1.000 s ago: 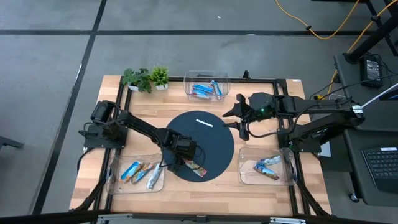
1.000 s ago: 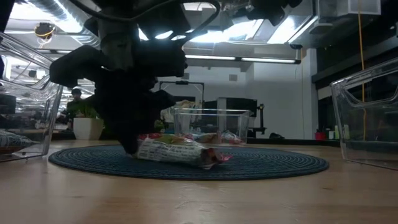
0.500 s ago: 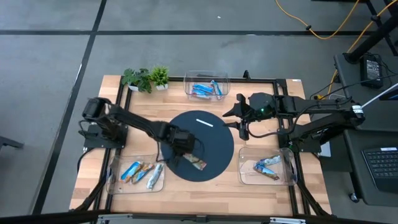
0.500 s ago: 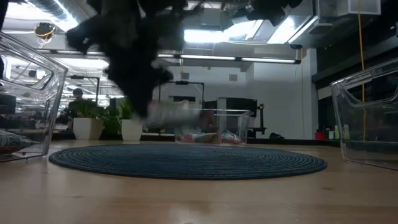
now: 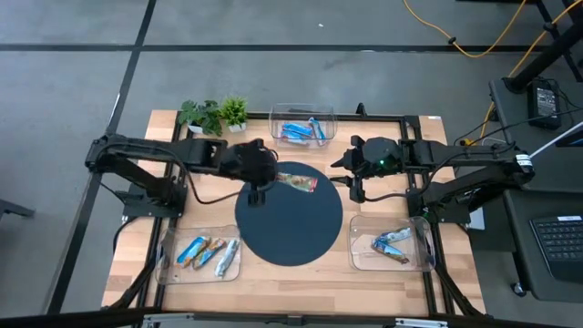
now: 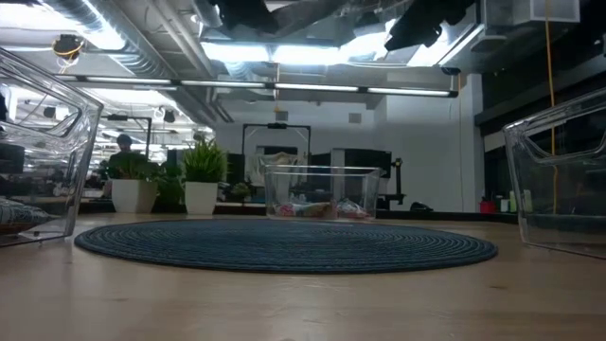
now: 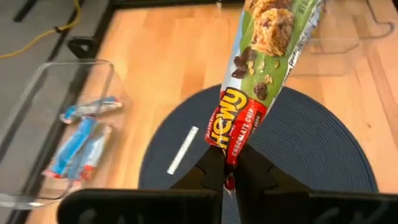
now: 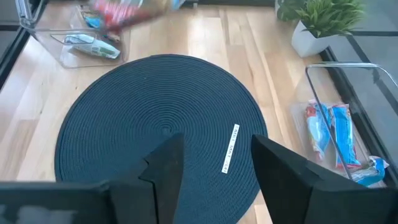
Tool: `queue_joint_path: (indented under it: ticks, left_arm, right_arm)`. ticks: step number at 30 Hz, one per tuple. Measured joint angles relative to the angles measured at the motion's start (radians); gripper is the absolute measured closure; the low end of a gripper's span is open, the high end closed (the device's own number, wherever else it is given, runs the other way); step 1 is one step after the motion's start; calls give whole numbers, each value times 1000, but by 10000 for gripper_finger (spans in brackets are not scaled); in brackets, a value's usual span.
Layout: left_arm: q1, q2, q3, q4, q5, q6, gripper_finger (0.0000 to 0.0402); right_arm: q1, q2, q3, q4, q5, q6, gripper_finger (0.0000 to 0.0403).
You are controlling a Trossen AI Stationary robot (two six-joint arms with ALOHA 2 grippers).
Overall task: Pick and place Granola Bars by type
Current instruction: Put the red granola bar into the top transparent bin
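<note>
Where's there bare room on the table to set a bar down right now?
The round dark mat is nearly bare, apart from a white strip. The left fingers hold a bar above its far edge. Crowded: the far bin, left bin and right bin.

Dark jointed arms point(image 5: 182, 155), black cables

high: overhead | low: table-level | wrists: close | shared: mat point(image 5: 290, 214)

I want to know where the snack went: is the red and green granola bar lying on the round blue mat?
No, the left gripper holds the red and green granola bar in the air.
</note>
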Motion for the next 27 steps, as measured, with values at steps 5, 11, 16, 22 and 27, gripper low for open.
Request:
queue_joint_path:
  ticks: [5, 11, 16, 22, 27]
  left_arm:
    - [3, -22, 1, 0, -31, 0, 394]
    - [14, -20, 1, 2, -42, 11, 394]
    - [36, -20, 1, 32, -65, 18, 394]
    - [53, -20, 1, 80, -63, 37, 394]
    - [59, -20, 1, 106, -63, 55, 394]
  right_arm:
    - [0, 0, 0, 1, 0, -19, 214]
    - [0, 0, 0, 84, -3, 9, 214]
    - [-1, 1, 0, 218, -68, 7, 214]
    - [-1, 1, 0, 266, -133, 5, 214]
    - [-1, 14, 0, 276, -133, 4, 214]
